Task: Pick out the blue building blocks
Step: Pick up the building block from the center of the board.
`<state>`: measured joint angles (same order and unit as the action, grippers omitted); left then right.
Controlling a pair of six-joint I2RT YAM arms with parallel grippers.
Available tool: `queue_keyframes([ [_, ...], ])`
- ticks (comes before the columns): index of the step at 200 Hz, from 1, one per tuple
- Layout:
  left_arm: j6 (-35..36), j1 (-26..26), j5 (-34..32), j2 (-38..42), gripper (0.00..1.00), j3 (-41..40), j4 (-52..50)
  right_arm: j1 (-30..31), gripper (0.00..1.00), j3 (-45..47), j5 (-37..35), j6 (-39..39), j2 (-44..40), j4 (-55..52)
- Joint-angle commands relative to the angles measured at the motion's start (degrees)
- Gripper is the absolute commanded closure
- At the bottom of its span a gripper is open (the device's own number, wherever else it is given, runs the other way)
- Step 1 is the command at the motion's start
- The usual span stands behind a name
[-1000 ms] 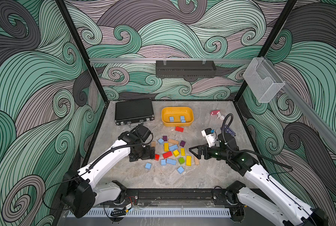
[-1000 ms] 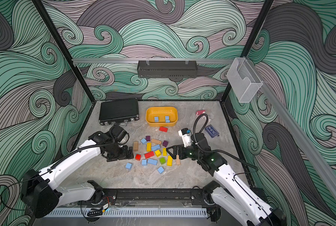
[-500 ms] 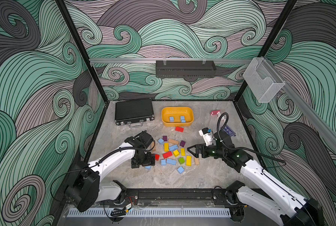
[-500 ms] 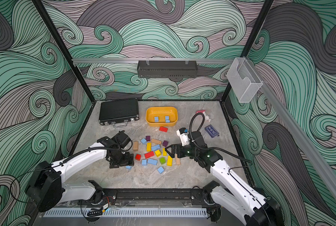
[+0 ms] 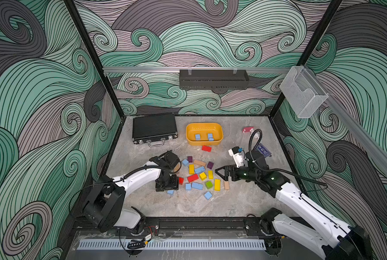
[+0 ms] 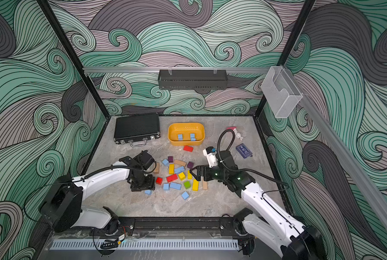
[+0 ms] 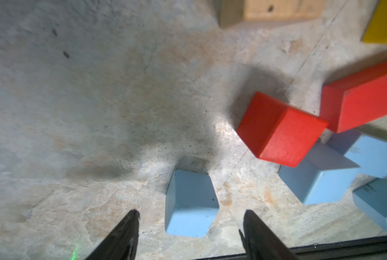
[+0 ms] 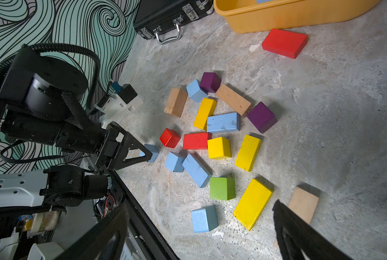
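Left gripper point(image 7: 190, 213) straddled a blue cube point(image 7: 190, 195) at the pile's point(image 5: 199, 170) near-left edge, jaws half-wide, clear on both sides. Only the fingertips point(image 7: 129, 227) overlapped it; a shallow bite could squirt it toward the red cube point(image 7: 278, 130). Right gripper point(image 5: 219, 173) stood wide, empty.

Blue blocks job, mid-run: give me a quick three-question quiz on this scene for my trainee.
1. True or false: a red cube sits between the fingers of the left gripper.
2. Which colour has just one block on the table? A yellow, B green, C purple.
3. Fill in: the blue blocks already picked out lie in the ____ bin.
Key: 1 false, it is a blue cube; 2 B; 3 yellow.
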<state>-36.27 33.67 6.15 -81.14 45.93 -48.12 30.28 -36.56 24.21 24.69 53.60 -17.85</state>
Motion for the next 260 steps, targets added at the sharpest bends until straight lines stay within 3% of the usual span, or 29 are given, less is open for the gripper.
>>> queue_keyframes([
  [1, 1.59, 0.43, -1.76, -2.29, 0.32, 0.57, 0.22, 0.18, 0.0, -0.62, -1.01, 0.06, 0.58, 0.71],
  [43, 2.7, 0.61, -2.45, -4.35, 0.36, 0.4, 0.83, 0.21, 0.0, -0.23, -1.78, 0.42, 0.51, 0.86],
  [79, 3.55, 0.68, -1.57, -6.58, 0.47, 1.14, 1.12, 0.21, 0.0, -0.45, -1.88, 0.31, 0.95, 0.62],
  [162, 3.75, 0.87, -1.65, -7.79, 0.58, 0.82, -0.13, 0.17, 0.0, -1.29, -1.86, -0.62, 1.53, -0.34],
  [260, 3.71, 0.87, -3.92, -5.59, 0.84, 4.44, -1.41, 0.13, 0.0, -2.13, -2.61, 1.41, 3.14, 2.1],
])
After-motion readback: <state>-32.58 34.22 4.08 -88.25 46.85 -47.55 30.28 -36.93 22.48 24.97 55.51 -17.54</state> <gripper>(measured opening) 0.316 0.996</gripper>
